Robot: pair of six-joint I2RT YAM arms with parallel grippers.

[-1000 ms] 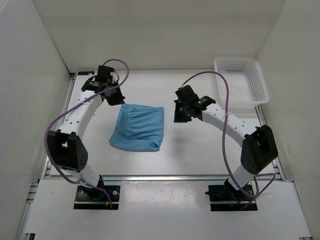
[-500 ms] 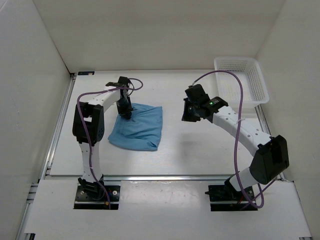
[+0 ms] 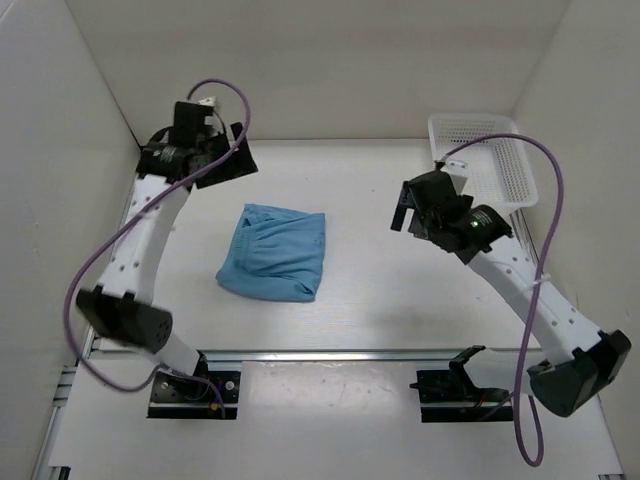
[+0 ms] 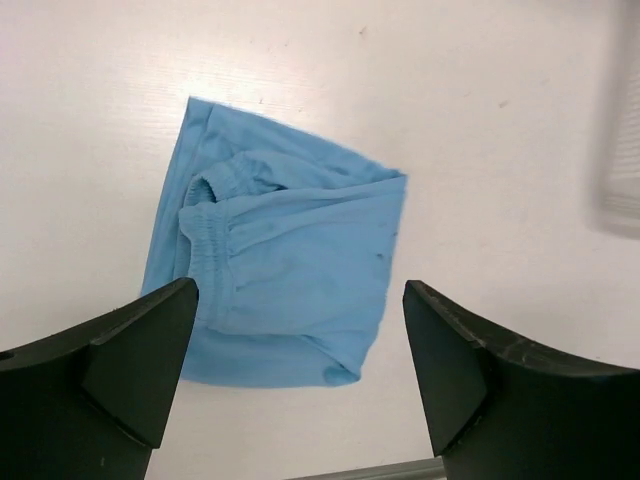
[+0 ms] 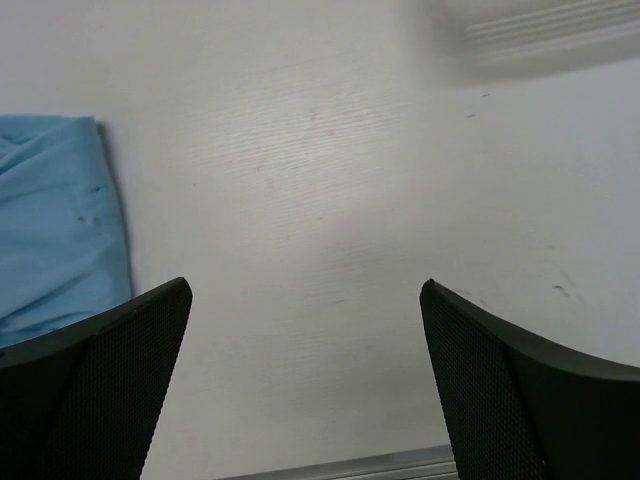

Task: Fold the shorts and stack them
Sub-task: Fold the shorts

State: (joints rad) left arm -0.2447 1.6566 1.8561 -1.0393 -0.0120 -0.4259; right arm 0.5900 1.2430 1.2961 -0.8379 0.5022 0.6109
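The light blue shorts lie folded into a compact bundle on the white table, with nothing touching them. Seen from the left wrist, the shorts show their gathered waistband on the left side. My left gripper hangs high above the table, over the back left corner of the shorts, and it is open and holding nothing. My right gripper hovers to the right of the shorts, also open with bare table between its fingers. Only the right edge of the shorts shows in the right wrist view.
A white mesh basket stands at the back right corner, close behind the right gripper. White walls enclose the table on three sides. A metal rail runs along the near edge.
Both grippers have gone from shut to open. The left one rose off the shorts' back left corner. The right one moved right, toward the basket.
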